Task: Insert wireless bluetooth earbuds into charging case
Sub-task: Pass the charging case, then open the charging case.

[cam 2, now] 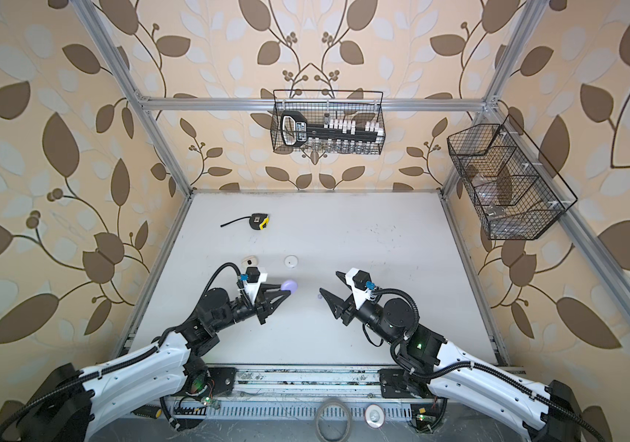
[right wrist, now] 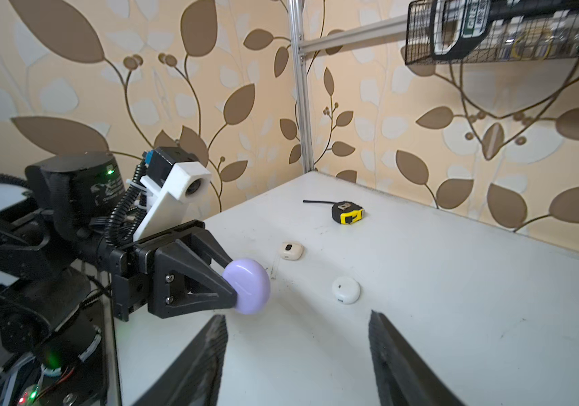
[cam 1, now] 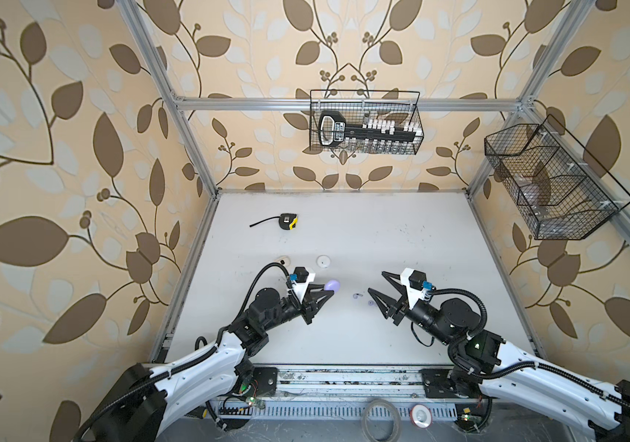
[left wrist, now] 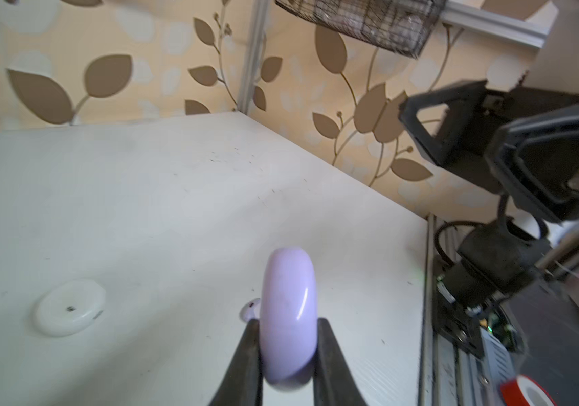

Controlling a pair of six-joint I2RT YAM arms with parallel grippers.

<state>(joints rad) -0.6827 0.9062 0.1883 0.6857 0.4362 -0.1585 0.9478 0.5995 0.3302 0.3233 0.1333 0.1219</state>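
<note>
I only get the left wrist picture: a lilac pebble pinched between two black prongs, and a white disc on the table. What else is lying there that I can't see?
Observer: A black-and-yellow tape measure lies toward the back of the table.
Operator: Anything near my pebble?
Observer: Two tiny lilac earbuds lie loose between it and the right tool.
Operator: Is that tool holding something?
Observer: No, it is open and empty.
</note>
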